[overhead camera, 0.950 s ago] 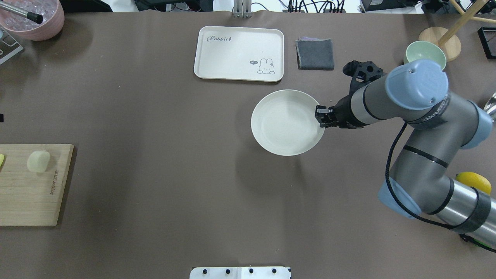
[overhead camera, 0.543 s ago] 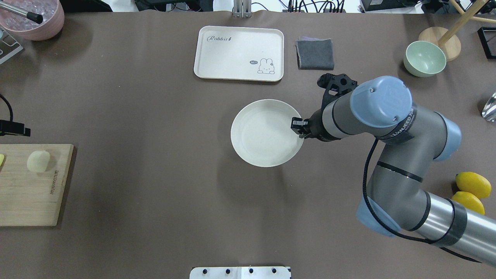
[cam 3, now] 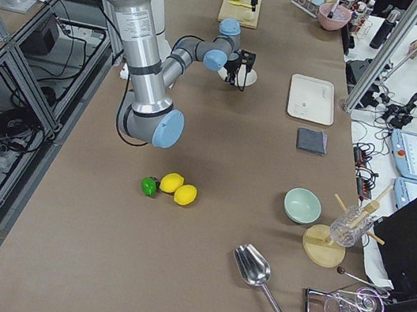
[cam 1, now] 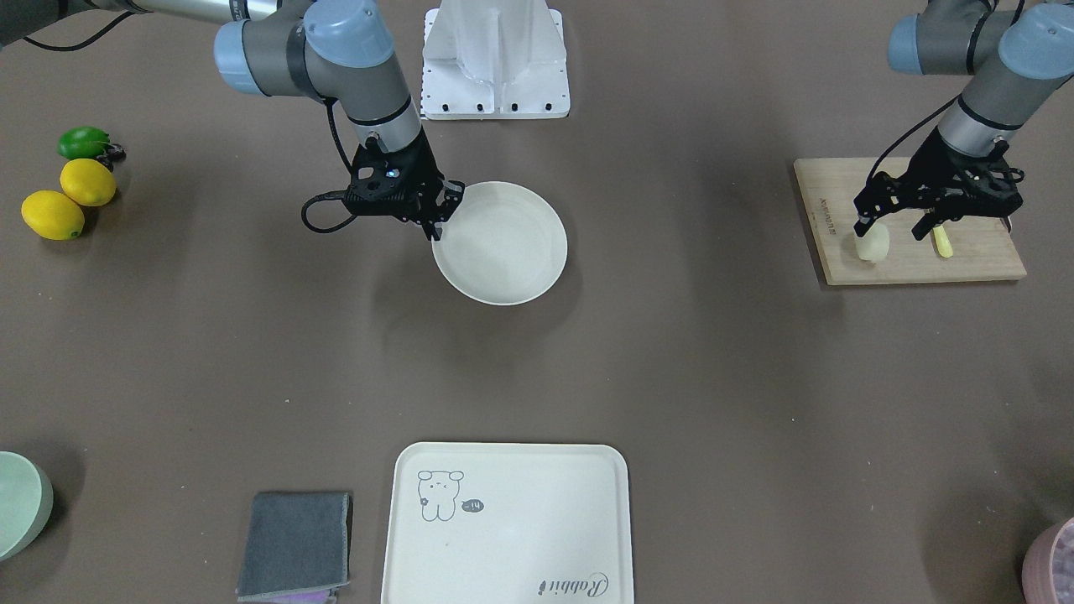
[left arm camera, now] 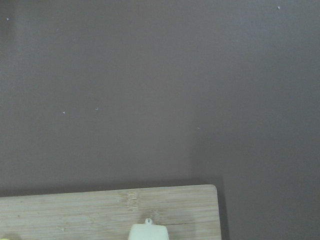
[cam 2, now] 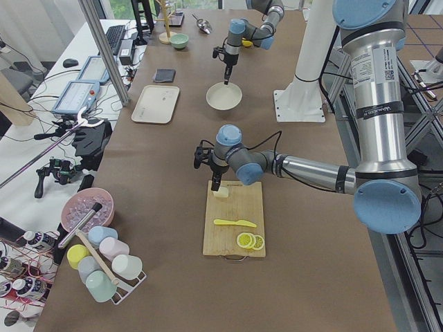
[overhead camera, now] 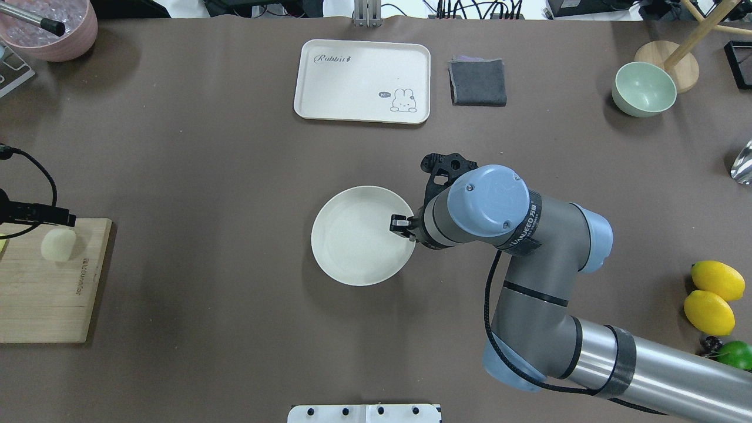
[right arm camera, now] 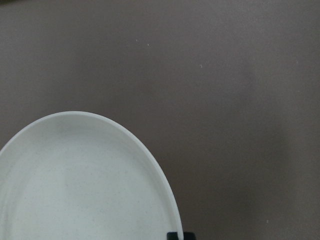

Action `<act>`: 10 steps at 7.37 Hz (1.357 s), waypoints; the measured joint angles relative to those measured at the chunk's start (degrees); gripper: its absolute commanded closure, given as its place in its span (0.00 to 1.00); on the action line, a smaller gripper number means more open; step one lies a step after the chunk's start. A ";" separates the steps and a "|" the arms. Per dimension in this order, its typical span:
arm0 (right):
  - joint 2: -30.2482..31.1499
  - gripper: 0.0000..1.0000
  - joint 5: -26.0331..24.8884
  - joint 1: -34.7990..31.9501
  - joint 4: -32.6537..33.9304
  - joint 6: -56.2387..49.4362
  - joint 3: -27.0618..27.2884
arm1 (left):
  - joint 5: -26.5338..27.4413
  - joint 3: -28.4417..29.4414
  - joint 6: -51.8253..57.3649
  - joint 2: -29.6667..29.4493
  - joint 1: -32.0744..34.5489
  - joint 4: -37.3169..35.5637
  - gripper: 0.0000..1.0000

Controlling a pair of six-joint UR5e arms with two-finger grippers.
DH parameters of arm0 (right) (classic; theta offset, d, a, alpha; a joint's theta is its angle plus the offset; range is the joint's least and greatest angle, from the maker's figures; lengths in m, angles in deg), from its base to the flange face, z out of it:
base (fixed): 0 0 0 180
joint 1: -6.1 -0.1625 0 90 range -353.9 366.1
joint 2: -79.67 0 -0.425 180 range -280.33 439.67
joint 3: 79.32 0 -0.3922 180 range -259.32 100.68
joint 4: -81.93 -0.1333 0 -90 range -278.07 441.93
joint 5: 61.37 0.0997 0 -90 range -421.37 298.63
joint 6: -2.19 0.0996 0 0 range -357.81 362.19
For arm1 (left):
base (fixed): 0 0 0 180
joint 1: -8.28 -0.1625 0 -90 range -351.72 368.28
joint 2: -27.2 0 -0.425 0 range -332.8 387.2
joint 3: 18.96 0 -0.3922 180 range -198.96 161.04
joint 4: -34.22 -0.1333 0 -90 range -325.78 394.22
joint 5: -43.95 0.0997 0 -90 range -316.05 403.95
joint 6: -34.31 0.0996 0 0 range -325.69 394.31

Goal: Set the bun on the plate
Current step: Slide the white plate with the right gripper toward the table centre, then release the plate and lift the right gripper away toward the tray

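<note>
The main risk is a poor grasp. The left gripper (cam 1: 894, 225) hangs spread open over the board (cam 1: 914, 267) at the table's left end, but the bun (cam 1: 873, 245) sits under one finger rather than midway between the two. Closing from there would likely shove or roll it instead of pinching it. Whether that finger already touches the bun I cannot tell from these views. The bun looks soft, so a hard squeeze could dent it, while a light one could let it slip on the way over. The carry is long, since the plate (overhead camera: 352, 247) is held in the air well apart from the board, near the table's middle. The right gripper (overhead camera: 399, 224) is clamped on the plate's right rim. A tug or lift there could tip the plate or shift it just as the bun arrives.

The bun is a pale cream, stubby cylinder with rounded edges, whole and plain. It rests on the board's far end, near the right edge.
</note>
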 measured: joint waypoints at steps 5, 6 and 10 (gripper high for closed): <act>-0.52 1.00 -2.00 2.44 -0.22 0.15 -2.30 | 2.65 1.49 2.05 0.62 -2.53 0.25 0.03; -0.70 0.47 -2.01 2.58 -0.21 0.18 -2.46 | 2.68 2.19 2.76 0.65 -2.55 0.69 0.03; -1.14 0.01 -1.99 2.39 -0.20 0.42 -2.19 | 2.68 3.55 3.27 0.98 -2.58 1.30 0.07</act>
